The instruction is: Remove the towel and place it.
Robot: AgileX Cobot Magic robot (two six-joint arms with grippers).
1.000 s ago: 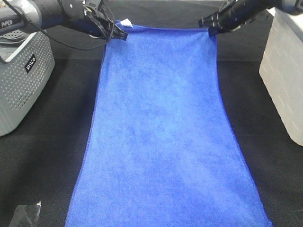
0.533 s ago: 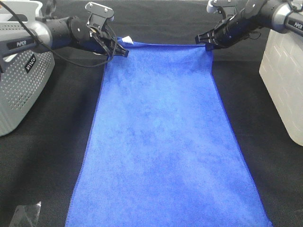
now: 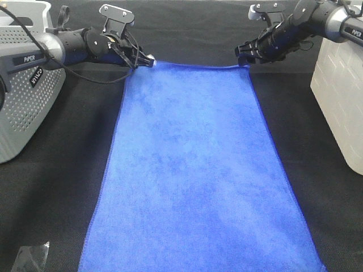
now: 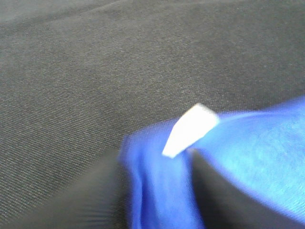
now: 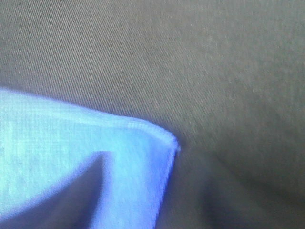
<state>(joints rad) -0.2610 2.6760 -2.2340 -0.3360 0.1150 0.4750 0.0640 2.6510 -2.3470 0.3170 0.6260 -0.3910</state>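
The royal-blue towel lies spread lengthwise on the black table, its far edge between my two grippers. My left gripper is at the far left corner, beside the small white tag. In the left wrist view the tag stands up from bunched blue cloth between my dark fingers. My right gripper is at the far right corner. In the right wrist view the stitched corner lies low over the table with a dark finger on the cloth. Both grippers are open at the towel.
A grey perforated basket stands at the left edge. A white crate stands at the right edge. A small clear plastic piece lies at the front left. Black table surface shows on both sides of the towel.
Both grippers have come down with the towel's far edge. That edge now sits lower, close to the table. The towel's near part has not moved.
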